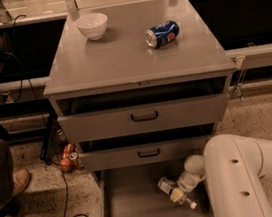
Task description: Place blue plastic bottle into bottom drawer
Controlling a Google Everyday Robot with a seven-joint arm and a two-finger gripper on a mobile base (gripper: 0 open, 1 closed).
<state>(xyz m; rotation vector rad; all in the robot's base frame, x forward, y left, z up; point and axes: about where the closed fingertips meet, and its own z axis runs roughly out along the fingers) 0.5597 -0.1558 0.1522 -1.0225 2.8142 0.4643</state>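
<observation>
One clear, white-capped blue plastic bottle (165, 185) was seen inside the open grey metal bottom drawer (134, 206), met by the white gripper (181, 192); whether it was clasped could not be told.

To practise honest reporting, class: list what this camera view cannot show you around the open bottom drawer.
- Blue plastic bottle: camera view, partly covered by the gripper inside the bottom drawer.
- Drawer's right side: hidden behind the white arm.
- Top drawer: its inside lies in shadow.
</observation>
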